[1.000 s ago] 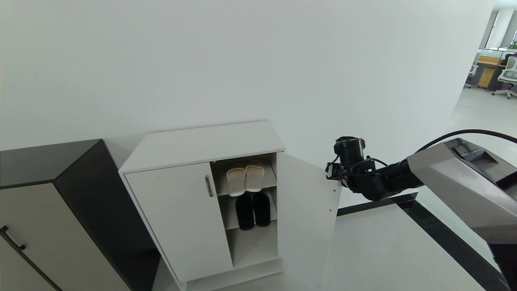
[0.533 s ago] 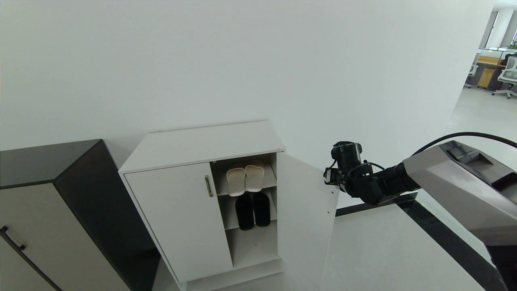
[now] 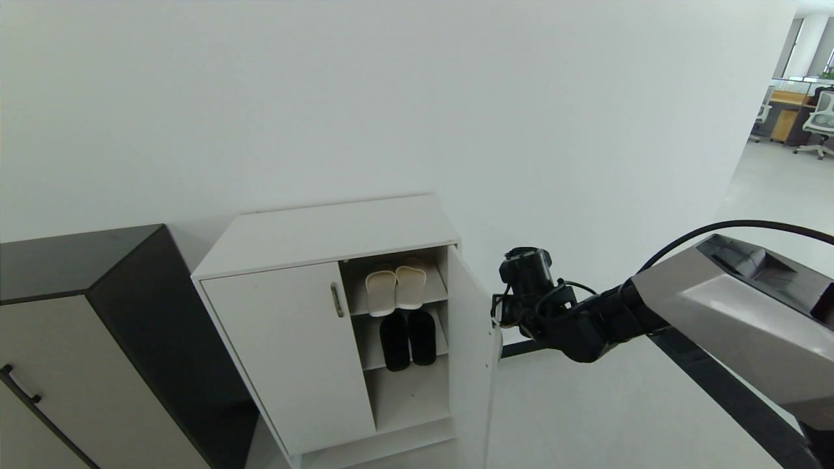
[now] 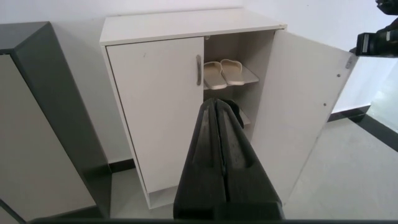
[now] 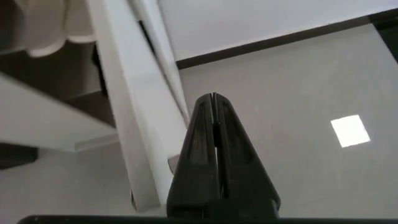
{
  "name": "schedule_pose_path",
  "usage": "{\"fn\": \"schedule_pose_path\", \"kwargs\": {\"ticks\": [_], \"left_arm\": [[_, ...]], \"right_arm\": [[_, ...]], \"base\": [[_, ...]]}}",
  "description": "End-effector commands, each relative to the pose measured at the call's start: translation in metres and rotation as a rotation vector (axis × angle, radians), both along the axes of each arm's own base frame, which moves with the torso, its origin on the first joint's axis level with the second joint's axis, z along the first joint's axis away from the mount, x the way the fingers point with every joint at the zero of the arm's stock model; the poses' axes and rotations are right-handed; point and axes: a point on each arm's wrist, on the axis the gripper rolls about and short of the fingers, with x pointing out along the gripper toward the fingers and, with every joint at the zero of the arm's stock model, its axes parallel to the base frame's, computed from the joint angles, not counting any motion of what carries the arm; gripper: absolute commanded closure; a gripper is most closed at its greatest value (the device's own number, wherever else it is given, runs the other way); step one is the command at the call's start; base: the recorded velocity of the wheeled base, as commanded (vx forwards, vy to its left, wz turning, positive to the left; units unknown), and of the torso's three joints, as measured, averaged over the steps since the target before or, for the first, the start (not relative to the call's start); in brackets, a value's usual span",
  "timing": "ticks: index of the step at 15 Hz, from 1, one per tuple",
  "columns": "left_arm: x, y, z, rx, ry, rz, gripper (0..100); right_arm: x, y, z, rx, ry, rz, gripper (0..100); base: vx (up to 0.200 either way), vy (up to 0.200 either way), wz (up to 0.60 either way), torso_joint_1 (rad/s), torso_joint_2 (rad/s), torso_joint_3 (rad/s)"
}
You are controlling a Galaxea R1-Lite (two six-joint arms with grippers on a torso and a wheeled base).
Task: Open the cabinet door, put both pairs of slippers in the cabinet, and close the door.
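Over the last second the right arm swept in toward the white two-door cabinet point(image 3: 326, 236), and the open right-hand door point(image 3: 472, 378) swung with it – from wide open to roughly halfway shut. The right gripper point(image 5: 214, 99) sat against the door's outer edge, fingers pressed together on nothing, pushing rather than grasping. The left gripper point(image 4: 216, 104) hung back facing the cabinet, likewise clenched and empty. The cream slippers point(image 3: 395, 286) lay on the upper shelf and the black slippers point(image 3: 408, 339) on the shelf beneath, so only the closing seemed left – and it was under way. The cabinet stood on a pale glossy floor point(image 3: 619, 404) against a plain white wall point(image 3: 391, 98), with a dark-topped cabinet point(image 3: 78, 257) just beside it and office chairs point(image 3: 819, 124) far off.
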Motion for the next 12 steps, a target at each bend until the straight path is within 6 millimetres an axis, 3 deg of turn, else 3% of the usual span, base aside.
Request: {"fn": "schedule_pose_path", "kwargs": {"ticks": [1,6,12], "left_arm": [[0.000,0.000,0.000,0.000,0.000,-0.001,100],[0.000,0.000,0.000,0.000,0.000,-0.001,100],[0.000,0.000,0.000,0.000,0.000,-0.001,100]], "right_arm": [[-0.031,0.022,0.013,0.015,0.001,0.097,100],[-0.066,0.049,0.009,0.074,0.006,0.284,100],[-0.089,0.026,0.019,0.047,-0.121,0.383,100]], "base": [[0.000,0.000,0.00,0.000,0.00,0.000],[0.000,0.000,0.00,0.000,0.00,0.000],[0.000,0.000,0.00,0.000,0.00,0.000]]}}
